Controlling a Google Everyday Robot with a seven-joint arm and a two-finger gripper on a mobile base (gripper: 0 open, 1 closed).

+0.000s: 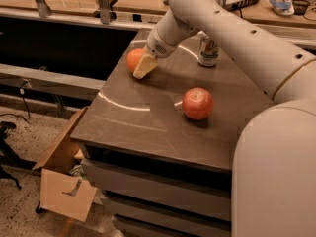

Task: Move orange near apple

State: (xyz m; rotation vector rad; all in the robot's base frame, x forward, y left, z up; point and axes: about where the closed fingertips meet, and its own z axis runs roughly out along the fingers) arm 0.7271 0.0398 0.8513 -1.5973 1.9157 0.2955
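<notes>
Arm (237, 33) reaches across the table (143, 127) to its far left corner. Apple (198, 103) sits alone toward the right middle of the table, with a soda can (209, 51) behind it. Orange (133, 59) lies at the far left edge, well apart from the apple. Gripper (142, 65) is down against the orange's near side; whether it has hold cannot be told.

Assessment: step in hand is securing the orange. Next move calls for a confirmed hold, then carriage rightward to set down just beside the apple without knocking it.
</notes>
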